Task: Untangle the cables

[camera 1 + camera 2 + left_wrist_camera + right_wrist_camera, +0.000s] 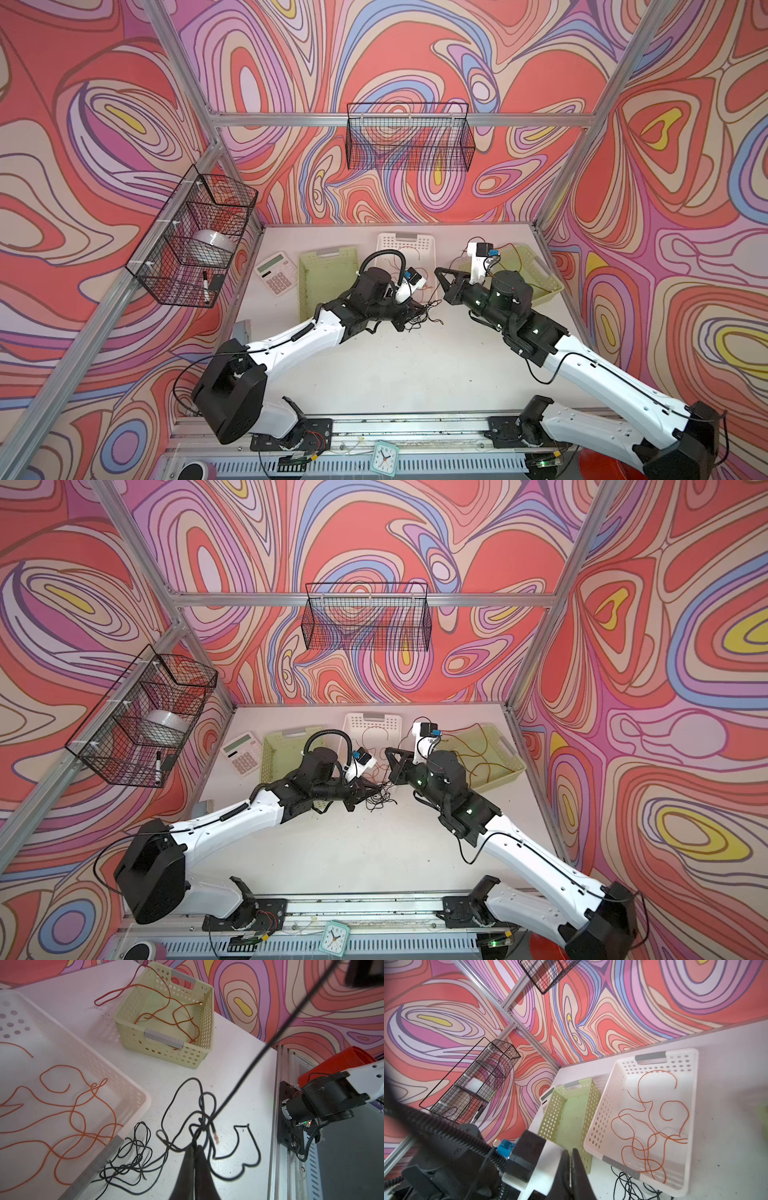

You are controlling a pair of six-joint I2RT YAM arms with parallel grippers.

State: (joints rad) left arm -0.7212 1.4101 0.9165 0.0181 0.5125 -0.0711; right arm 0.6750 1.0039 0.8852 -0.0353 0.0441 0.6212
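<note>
The left gripper [195,1147] clenches tangled thin black cables [202,1125] at the middle of the white table [374,374], while the right gripper [571,1156] clamps one taut strand. Beyond, orange cables [94,1086] lie in a white perforated plastic basket [133,1093], and red-brown cables [169,999] in a pale-green perforated basket [205,1022] towards the far edge.
</note>
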